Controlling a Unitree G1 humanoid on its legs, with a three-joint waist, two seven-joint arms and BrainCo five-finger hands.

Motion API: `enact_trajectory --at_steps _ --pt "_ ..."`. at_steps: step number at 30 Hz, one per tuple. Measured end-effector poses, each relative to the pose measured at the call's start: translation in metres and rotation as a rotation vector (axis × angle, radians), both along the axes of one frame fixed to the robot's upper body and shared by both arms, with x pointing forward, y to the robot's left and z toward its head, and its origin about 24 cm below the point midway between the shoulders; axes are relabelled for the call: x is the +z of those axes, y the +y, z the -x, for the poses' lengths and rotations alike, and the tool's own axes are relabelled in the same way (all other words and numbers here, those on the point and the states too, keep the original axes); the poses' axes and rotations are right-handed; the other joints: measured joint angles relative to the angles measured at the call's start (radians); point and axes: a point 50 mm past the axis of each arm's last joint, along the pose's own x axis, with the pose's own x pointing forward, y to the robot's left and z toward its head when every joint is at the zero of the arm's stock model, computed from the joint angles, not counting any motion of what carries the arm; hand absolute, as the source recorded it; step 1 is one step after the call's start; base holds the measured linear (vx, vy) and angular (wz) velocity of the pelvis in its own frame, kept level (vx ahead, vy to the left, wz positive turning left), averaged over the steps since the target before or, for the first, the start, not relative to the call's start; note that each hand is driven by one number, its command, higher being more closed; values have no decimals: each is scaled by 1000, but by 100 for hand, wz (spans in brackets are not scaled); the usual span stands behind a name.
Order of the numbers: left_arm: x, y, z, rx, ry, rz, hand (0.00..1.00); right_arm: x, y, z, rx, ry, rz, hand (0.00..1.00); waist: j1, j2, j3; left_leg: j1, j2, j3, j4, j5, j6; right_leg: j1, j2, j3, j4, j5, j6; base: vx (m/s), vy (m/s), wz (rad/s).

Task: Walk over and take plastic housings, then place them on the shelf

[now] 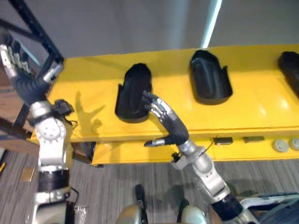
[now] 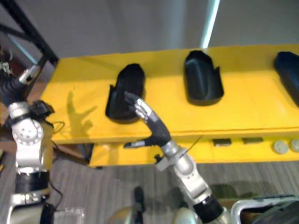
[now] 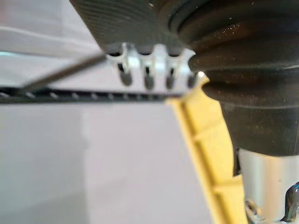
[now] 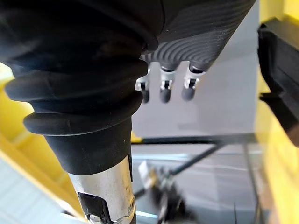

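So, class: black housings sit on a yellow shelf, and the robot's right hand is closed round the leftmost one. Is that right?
Not quite. The right hand is open, fingers straight, raised in front of the leftmost housing, not closed round it; the left eye view shows this. Black housings do sit on the yellow shelf.

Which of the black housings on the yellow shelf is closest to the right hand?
The leftmost housing: the right hand overlaps it; the middle housing and rightmost housing lie well clear.
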Motion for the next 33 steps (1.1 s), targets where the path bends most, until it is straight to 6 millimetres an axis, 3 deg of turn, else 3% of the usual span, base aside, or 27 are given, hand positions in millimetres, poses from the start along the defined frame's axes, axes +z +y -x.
enact_trajectory --at_steps 6,9,14,21,26,29,33 --pt "-19 -14 18 -20 -35 99 0 45 10 -10 -23 -188 -20 0 54 -4 124 -71 -10 -43 0 26 5 -71 -15 -26 51 -2 -4 -81 4 20" --pt "-32 -17 22 -10 -6 154 0 44 19 -16 -15 -163 -12 0 72 -6 133 -97 -15 -51 0 37 14 -85 -15 -44 54 -4 -7 33 -33 20" --pt "-36 -17 25 5 -15 185 0 36 29 -30 -29 -92 27 0 98 -14 162 -100 -18 -58 0 41 19 -82 -13 -51 55 -1 -4 67 -62 5" --pt "-38 -19 26 1 -21 195 0 36 36 -33 -43 -121 77 0 104 -21 183 -115 -19 -79 0 40 20 -83 -10 -72 51 -8 -13 48 -66 9" --pt "-40 -18 28 1 -10 191 0 38 37 -29 -22 -142 89 0 100 -26 187 -112 -13 -73 0 38 22 -83 -7 -67 48 -8 -13 12 -48 -4" --pt "-41 -18 34 7 -12 185 0 39 35 -23 -21 -169 96 0 102 -50 201 -101 -6 -55 1 32 23 -81 -6 -52 50 -8 -14 5 -41 -14" --pt "-44 -17 36 11 10 186 0 39 15 -18 -140 -224 67 0 99 -61 208 -97 -5 -47 0 28 25 -81 -5 -45 50 -9 -15 6 -39 -7"
